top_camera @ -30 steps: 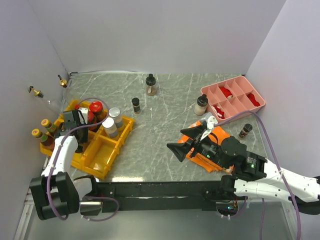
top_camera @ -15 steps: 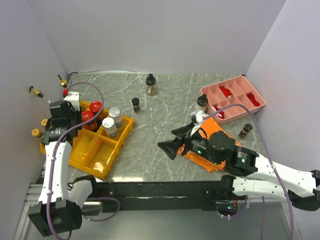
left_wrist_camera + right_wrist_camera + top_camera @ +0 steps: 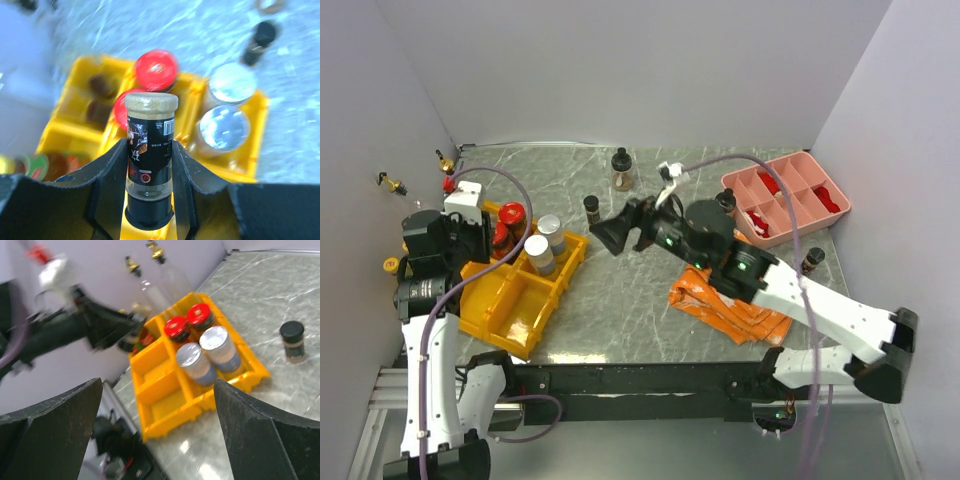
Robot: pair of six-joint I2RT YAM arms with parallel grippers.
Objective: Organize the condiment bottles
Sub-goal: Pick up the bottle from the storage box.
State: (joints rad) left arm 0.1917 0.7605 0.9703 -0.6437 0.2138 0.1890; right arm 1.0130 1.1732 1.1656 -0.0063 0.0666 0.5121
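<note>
1. Landmark: the yellow plastic divided bin (image 3: 525, 300) stood on the grey marbled table (image 3: 650, 290), before the left arm.
2. In the bin's far compartments stood two red-capped bottles (image 3: 200, 315) and, just beside them, two silver-lidded glass jars (image 3: 225, 127).
3. Beyond the bin's far corner, apart from it, a small black-capped spice bottle (image 3: 591, 205) stood on the table. Two gold-spout glass bottles (image 3: 131, 262) stood by the wall behind the bin.
4. Well apart from the bin, across the table, lay a crumpled orange cloth (image 3: 720, 305) and a pink divided tray (image 3: 802, 162).
5. The right gripper (image 3: 623, 228) hung between bin and tray, its fingers spread wide with nothing between them.
6. The left gripper (image 3: 149, 150) was clamped on a black-capped glass bottle (image 3: 150, 130), seen over the bin in the wrist view, one finger against each side.
7. This bottle bore a black label with a barcode and a round red emblem. Its print was too blurred to read. Clear glass showed below the label, then the black cap.
</note>
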